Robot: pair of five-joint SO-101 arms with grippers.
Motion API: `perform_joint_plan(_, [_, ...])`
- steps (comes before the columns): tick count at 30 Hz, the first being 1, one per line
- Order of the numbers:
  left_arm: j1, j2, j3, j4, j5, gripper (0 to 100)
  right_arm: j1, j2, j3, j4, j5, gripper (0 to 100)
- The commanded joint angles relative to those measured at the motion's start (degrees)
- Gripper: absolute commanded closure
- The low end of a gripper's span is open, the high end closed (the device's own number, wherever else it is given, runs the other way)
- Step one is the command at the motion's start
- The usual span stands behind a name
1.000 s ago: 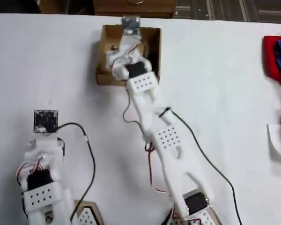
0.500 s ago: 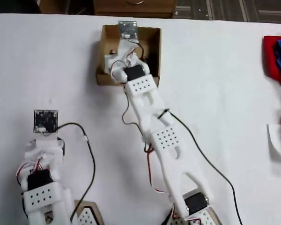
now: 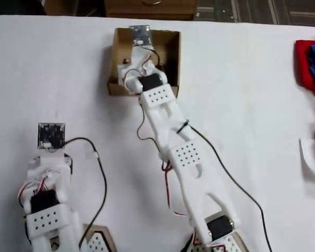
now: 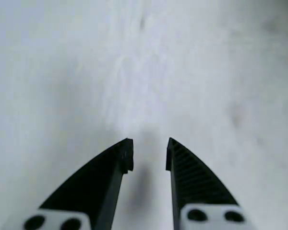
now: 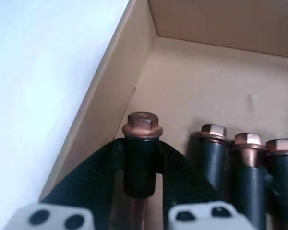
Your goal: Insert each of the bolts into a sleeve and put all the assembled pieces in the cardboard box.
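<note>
The cardboard box stands at the far middle of the white table. My right gripper hangs inside it, near its left wall. In the right wrist view the right gripper is shut on an assembled piece, a copper bolt in a black sleeve, held upright beside the box wall. Three more assembled pieces lie side by side on the box floor. My left arm sits at the near left. The left gripper is open a little over bare table with nothing between its fingers.
A red cloth bundle and a white curved object lie at the table's right edge. Black cables trail beside both arms. The table's far edge runs just behind the box.
My right wrist has shifted a little to the left and sunk toward the box's left wall, still holding the piece. The left arm has not moved.
</note>
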State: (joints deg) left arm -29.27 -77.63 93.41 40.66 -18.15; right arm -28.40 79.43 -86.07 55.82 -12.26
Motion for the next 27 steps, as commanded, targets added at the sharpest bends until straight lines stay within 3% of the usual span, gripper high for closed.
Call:
perform_joint_plan(1, [-0.4, -0.4, 0.0, -1.2, 0.4, 87, 1.5, 0.2, -0.4, -1.5, 0.4, 97.5])
perform_joint_plan(9, [-0.4, -0.4, 0.0, -1.2, 0.4, 87, 2.4, 1.9, -1.1, -1.6, 0.4, 97.3])
perform_joint_plan(15, [-0.4, -0.4, 0.0, -1.2, 0.4, 87, 2.3, 1.8, -1.1, -1.4, 0.4, 86.1])
perform_joint_plan(22, [-0.4, -0.4, 0.1, -1.2, 0.4, 87, 2.5, -1.7, -6.7, 1.1, 0.4, 89.9])
perform_joint_plan(27, [-0.4, -0.5, -0.8, -0.9, 0.6, 87, 3.7, -9.8, -9.4, 12.3, 0.4, 97.5])
